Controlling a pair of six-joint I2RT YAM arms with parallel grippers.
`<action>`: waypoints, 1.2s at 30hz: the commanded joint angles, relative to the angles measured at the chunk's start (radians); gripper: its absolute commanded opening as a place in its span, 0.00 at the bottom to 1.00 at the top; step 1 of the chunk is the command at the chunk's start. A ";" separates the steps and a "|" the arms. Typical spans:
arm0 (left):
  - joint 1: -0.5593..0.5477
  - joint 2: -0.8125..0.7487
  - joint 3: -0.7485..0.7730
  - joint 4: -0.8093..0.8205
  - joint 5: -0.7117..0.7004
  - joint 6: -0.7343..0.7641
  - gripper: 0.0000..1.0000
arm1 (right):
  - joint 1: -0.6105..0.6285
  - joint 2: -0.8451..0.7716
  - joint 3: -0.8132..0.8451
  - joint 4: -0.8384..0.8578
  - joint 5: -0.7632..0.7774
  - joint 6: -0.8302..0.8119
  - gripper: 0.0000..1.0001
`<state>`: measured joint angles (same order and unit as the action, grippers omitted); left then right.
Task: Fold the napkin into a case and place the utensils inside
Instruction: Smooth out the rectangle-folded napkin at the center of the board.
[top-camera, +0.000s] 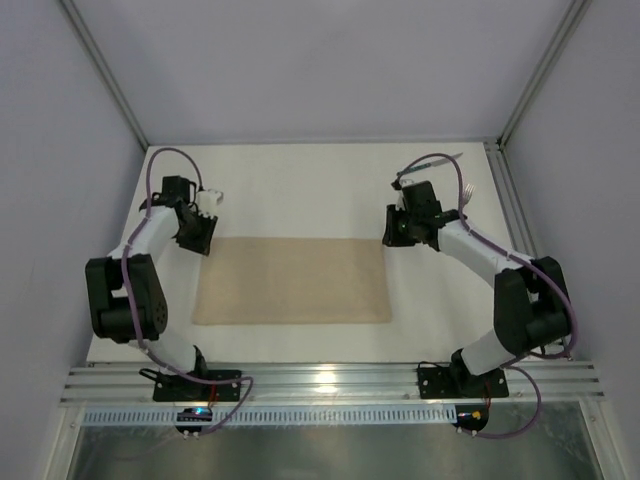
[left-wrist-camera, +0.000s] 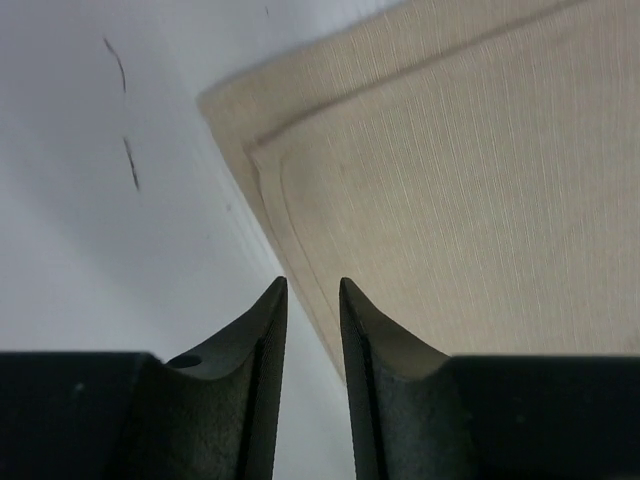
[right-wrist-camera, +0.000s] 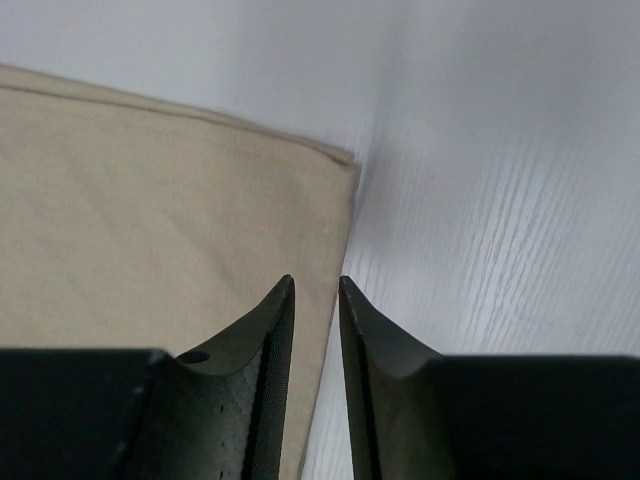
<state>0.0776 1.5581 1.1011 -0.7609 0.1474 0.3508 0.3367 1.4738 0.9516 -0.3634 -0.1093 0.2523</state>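
Observation:
The beige-tan napkin (top-camera: 292, 280) lies flat as a rectangle in the middle of the white table. My left gripper (top-camera: 203, 243) hangs at its far left corner. In the left wrist view the gripper (left-wrist-camera: 312, 285) straddles the napkin's (left-wrist-camera: 460, 200) left edge, jaws a narrow gap apart, holding nothing. My right gripper (top-camera: 393, 238) hangs at the far right corner. In the right wrist view it (right-wrist-camera: 316, 282) straddles the napkin's (right-wrist-camera: 150, 220) right edge, likewise slightly parted. A green-handled utensil (top-camera: 432, 163) lies at the far right, and silver fork tines (top-camera: 468, 197) show beside the right arm.
Grey walls and metal frame posts enclose the table on three sides. An aluminium rail (top-camera: 330, 380) with both arm bases runs along the near edge. Two dark marks (left-wrist-camera: 128, 160) show on the table left of the napkin corner.

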 joint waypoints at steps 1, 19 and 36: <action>0.005 0.140 0.086 0.133 0.038 0.000 0.30 | -0.015 0.127 0.102 0.089 -0.001 -0.087 0.28; 0.007 0.275 0.111 0.172 0.047 0.031 0.29 | -0.045 0.327 0.182 0.135 -0.056 -0.096 0.33; 0.005 0.194 0.074 0.144 0.029 0.048 0.28 | -0.048 0.358 0.167 0.159 -0.127 -0.078 0.22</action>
<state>0.0792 1.7988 1.1801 -0.6075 0.1757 0.3794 0.2924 1.8313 1.1034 -0.2459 -0.2123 0.1677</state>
